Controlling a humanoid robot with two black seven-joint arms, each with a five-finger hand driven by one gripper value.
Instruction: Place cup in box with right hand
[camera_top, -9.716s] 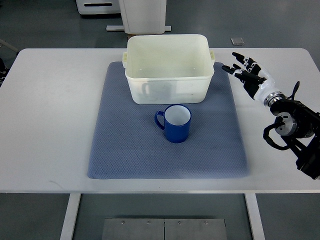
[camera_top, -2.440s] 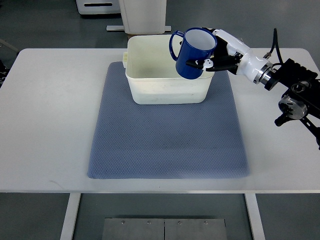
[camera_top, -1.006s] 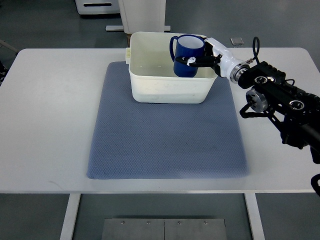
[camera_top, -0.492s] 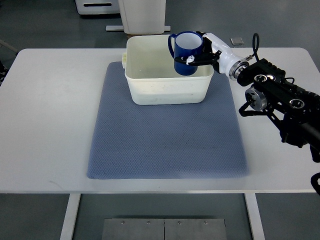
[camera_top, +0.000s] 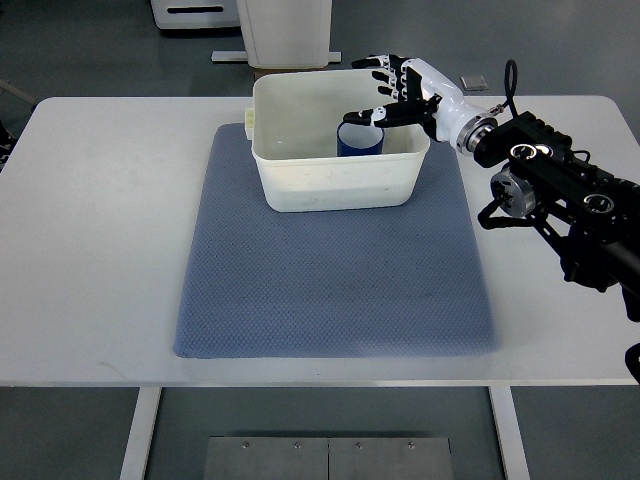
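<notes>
Table (camera_top: 110, 230): we see a white top carrying a blue mat (camera_top: 330, 280).
Box (camera_top: 330, 185): cream, on the mat's far edge.
Right robot hand (camera_top: 395, 90): we see it released, fingers spread above the box's right side.
Cup (camera_top: 358, 140): blue, inside the box, right part.

A dark blue cup (camera_top: 360, 141) sits in a cream box (camera_top: 340, 180) on a grey-blue textured mat (camera_top: 330, 270).

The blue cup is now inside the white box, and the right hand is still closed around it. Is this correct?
Not quite. The blue cup is inside the white box, but the right hand is open above it, fingers spread, holding nothing. The top view shows this.
</notes>
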